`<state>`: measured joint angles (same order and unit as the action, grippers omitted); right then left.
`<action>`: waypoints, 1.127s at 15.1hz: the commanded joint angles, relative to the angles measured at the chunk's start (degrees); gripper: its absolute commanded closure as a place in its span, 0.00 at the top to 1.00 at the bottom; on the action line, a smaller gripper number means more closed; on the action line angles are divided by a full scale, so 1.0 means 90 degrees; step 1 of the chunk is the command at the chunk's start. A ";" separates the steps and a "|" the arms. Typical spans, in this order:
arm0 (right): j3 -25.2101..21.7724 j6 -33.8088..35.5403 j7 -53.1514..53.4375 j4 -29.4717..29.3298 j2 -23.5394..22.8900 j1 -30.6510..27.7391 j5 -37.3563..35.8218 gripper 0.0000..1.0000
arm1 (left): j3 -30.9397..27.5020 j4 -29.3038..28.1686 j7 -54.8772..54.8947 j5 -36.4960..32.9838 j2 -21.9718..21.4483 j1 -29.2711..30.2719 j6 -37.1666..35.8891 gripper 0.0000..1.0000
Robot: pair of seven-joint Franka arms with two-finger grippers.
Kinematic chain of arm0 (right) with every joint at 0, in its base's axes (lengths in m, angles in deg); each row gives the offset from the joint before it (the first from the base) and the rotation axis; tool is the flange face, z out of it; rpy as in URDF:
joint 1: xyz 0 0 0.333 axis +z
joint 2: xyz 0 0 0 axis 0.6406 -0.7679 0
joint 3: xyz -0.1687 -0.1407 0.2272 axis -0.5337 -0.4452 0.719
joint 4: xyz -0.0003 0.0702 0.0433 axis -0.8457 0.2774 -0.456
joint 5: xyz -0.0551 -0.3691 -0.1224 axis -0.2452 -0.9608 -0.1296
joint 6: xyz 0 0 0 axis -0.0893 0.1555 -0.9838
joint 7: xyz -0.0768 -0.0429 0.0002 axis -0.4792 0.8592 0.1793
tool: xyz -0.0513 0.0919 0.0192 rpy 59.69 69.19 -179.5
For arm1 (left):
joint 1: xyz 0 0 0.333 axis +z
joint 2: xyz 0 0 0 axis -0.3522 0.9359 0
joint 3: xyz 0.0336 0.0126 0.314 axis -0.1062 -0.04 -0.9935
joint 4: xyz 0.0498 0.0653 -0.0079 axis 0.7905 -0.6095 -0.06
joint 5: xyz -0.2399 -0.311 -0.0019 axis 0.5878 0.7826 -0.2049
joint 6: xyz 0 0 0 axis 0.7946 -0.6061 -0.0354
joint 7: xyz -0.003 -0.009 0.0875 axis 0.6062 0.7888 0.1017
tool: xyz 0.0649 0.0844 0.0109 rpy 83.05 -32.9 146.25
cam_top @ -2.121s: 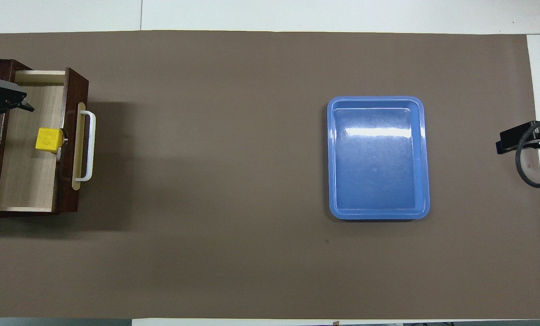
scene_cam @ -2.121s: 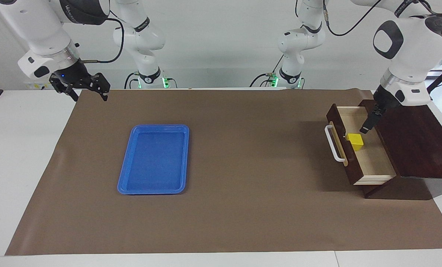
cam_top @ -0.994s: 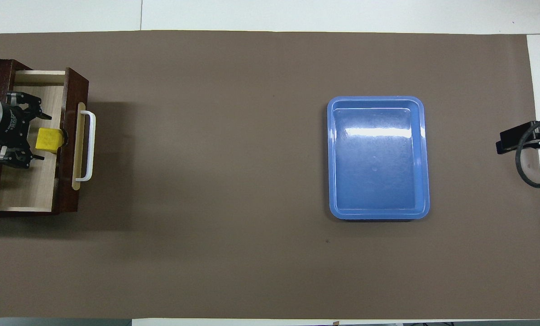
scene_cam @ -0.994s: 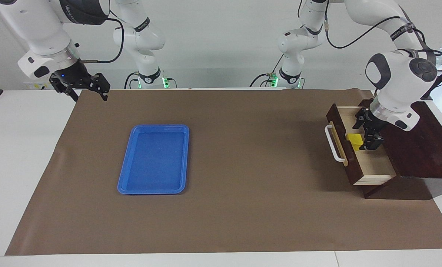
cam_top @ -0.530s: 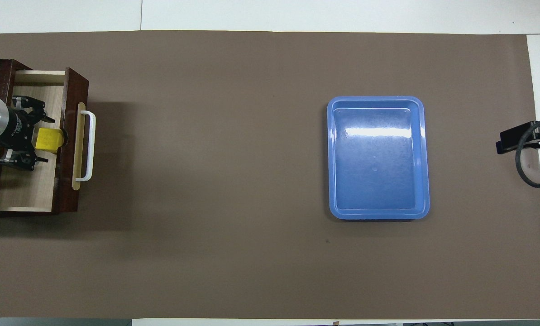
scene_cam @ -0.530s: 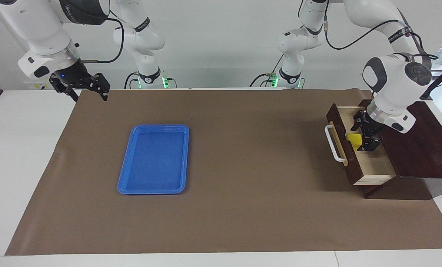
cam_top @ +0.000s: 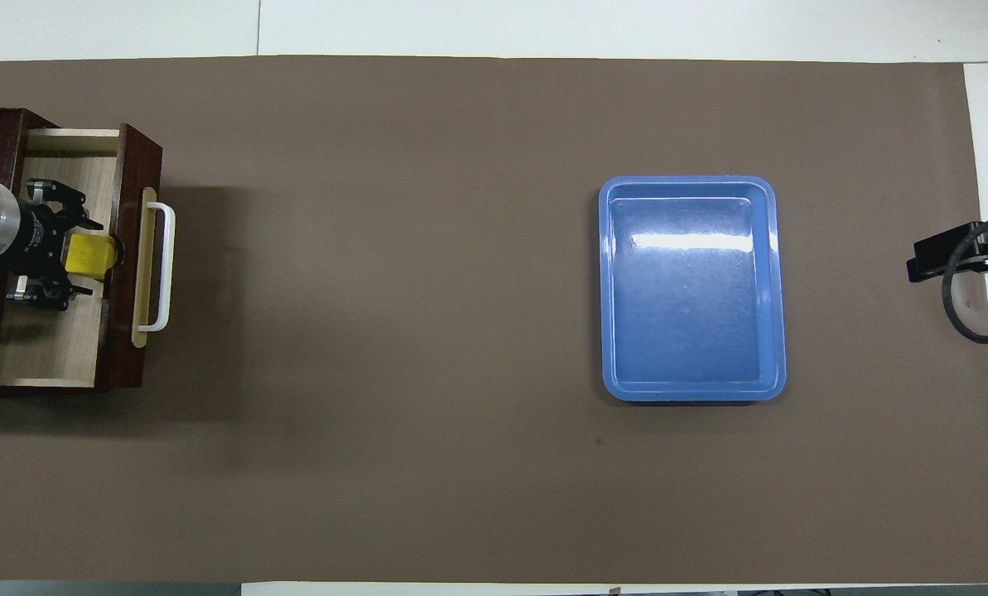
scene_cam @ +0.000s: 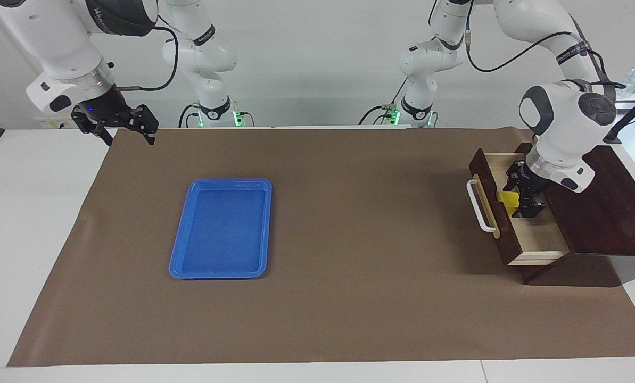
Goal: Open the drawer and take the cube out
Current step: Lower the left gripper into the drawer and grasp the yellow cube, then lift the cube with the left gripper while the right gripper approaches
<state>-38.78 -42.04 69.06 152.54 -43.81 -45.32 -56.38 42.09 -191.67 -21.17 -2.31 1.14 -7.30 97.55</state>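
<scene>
A white table [scene_cam: 35,223] stood against a pale wall, most of its top covered by a large brown paper sheet [scene_cam: 349,298] that left bare white strips at both ends and along the edge farthest from the robots. The wide middle of the sheet lay open between the objects. At the left arm's end sat a dark wooden box [scene_cam: 604,207], its dark brown wooden drawer [scene_cam: 541,239] with the white bar handle [scene_cam: 479,206] pulled out toward the middle of the table, the pale wood interior showing. Toward the right arm's end, well apart from the box, lay a flat blue plastic tray [scene_cam: 222,229]. The small bright yellow cube [scene_cam: 508,200] sat in the drawer, just inside its front panel. The left gripper [scene_cam: 520,194] was down in the drawer with its fingers straddling the cube, one on the side nearer the robots and one on the farther side; whether they had closed on it I could not tell. The right arm waited, its gripper [scene_cam: 128,133] hanging over the middle of the sheet's right arm end, fingers spread and holding nothing
</scene>
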 commanded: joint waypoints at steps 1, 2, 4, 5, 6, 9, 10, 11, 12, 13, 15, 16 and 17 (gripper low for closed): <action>0.0046 -0.0052 -0.0186 0.0164 0.0122 -0.0093 -0.0042 1.00 | 0.0021 -0.0220 -0.0044 -0.0110 -0.0167 0.0053 0.0157 0.80; 0.0046 -0.0052 -0.0176 0.0164 0.0122 -0.0103 -0.0032 1.00 | 0.0021 -0.0220 -0.0044 -0.0110 -0.0167 0.0063 0.0157 0.78; 0.0036 -0.0062 -0.0157 0.0203 0.0122 -0.0113 -0.0013 1.00 | 0.0021 -0.0220 -0.0035 -0.0110 -0.0167 0.0053 0.0157 0.68; 0.0017 -0.0072 -0.0137 0.0261 0.0161 -0.0113 0.0016 1.00 | 0.0021 -0.0210 -0.0025 -0.0110 -0.0167 0.0053 0.0147 0.57; -0.0012 -0.0091 -0.0098 0.0320 0.0190 -0.0142 0.0133 1.00 | 0.0021 -0.0200 -0.0015 -0.0110 -0.0157 0.0053 0.0138 0.40; -0.0013 -0.0111 0.0720 0.0438 0.0249 -0.0259 0.0524 1.00 | 0.0021 -0.0054 0.0034 -0.0110 -0.0109 0.0063 0.0040 0.00; -0.0013 -0.0111 0.0954 0.0476 0.0259 -0.0259 0.0602 1.00 | 0.0021 0.0091 0.0034 -0.0110 -0.0079 0.0063 -0.0086 0.00; -0.0022 -0.0121 0.1247 0.0525 0.0259 -0.0259 0.0777 1.00 | 0.0021 0.0296 0.0044 -0.0110 -0.0060 0.0063 -0.0280 0.00; -0.0013 -0.0130 0.1549 0.0574 0.0278 -0.0259 0.0894 1.00 | 0.0031 0.0578 0.0044 -0.0110 -0.0031 0.0063 -0.0534 0.00; -0.0022 -0.0130 0.1862 0.0613 0.0298 -0.0259 0.1012 1.00 | 0.0031 0.0949 0.0044 -0.0110 0.0057 0.0024 -0.0894 0.00; -0.0022 -0.0130 0.2351 0.0652 0.0298 -0.0250 0.1207 1.00 | 0.0050 0.1866 0.0034 -0.0081 0.0300 -0.0064 -0.1792 0.00; -0.0022 -0.0140 0.2624 0.0691 0.0298 -0.0250 0.1363 1.00 | 0.0099 0.2228 0.0005 -0.0061 0.0340 -0.0170 -0.2154 0.00; -0.0022 -0.0140 0.2878 0.0701 0.0288 -0.0250 0.1471 1.00 | 0.0089 0.2454 -0.0034 -0.0042 0.0321 -0.0413 -0.2438 0.00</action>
<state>-39.37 -42.04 90.39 156.28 -42.85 -46.83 -45.89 42.79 -177.76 -20.98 -2.31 1.53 -7.85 82.78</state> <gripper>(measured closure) 0.000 0.454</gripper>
